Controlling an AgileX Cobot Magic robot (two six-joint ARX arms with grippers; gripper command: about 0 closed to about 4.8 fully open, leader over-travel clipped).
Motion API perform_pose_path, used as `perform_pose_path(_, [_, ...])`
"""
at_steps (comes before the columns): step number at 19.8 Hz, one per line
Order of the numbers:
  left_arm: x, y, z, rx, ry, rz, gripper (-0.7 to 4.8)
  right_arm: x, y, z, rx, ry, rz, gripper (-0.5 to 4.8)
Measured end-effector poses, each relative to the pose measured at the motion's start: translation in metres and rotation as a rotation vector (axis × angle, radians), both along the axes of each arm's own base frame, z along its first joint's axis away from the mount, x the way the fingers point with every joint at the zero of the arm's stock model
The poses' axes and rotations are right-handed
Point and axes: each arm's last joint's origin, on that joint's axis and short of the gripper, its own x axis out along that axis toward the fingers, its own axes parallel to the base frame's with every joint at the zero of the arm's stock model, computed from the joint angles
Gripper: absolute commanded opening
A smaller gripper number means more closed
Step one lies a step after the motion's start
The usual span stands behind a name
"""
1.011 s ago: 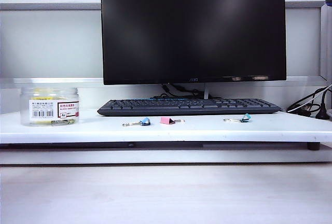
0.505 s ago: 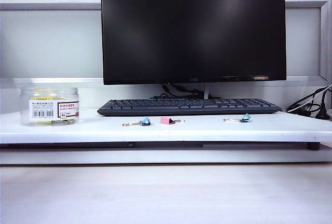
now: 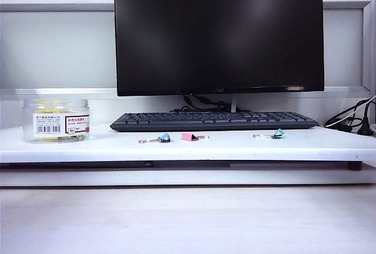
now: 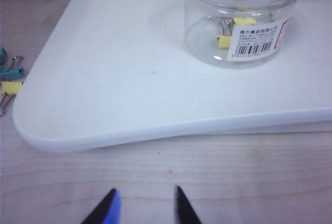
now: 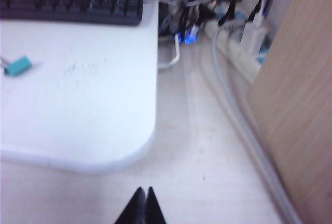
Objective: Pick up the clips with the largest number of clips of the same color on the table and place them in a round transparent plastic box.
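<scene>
The round transparent plastic box [image 3: 56, 120] stands on the left end of the white raised board [image 3: 317, 145]. Yellow clips [image 4: 224, 41] lie inside the box [image 4: 241, 19]. One more yellow clip [image 4: 10, 87] lies off the board on the wooden table, beside blue clips [image 4: 8, 71]. My left gripper [image 4: 146, 204] hovers over the wooden table in front of the board, open and empty. My right gripper [image 5: 144, 192] is shut on nothing, above the table off the board's right corner. Neither gripper shows in the exterior view.
On the board lie two blue clips [image 3: 161, 139] [image 3: 275, 134] and a pink clip [image 3: 190, 137], in front of a black keyboard [image 3: 214, 120] and monitor [image 3: 218, 33]. A power strip [image 5: 236, 47] with tangled cables and a wooden panel [image 5: 298, 79] flank the right gripper.
A dark piece of the arm at the exterior view's upper right edge has gone from sight. The box and the clips on the board have not moved.
</scene>
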Motion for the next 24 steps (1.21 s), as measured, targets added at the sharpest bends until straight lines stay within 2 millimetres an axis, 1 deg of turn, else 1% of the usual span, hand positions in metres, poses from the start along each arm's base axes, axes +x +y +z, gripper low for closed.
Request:
perform_pose_path(11, [0.0, 0.0, 0.0, 0.0, 0.0, 0.0, 1.44, -0.004, 0.0, -0.012, -0.016, 0.125, 0.0, -0.06])
perform_pose_path(15, [0.0, 0.0, 0.0, 0.0, 0.0, 0.0, 1.44, -0.006, -0.001, -0.018, -0.026, 0.197, 0.0, -0.06])
perform_pose_path(24, [0.0, 0.0, 0.0, 0.0, 0.0, 0.0, 1.44, -0.007, -0.001, -0.018, -0.026, 0.2, -0.003, -0.05])
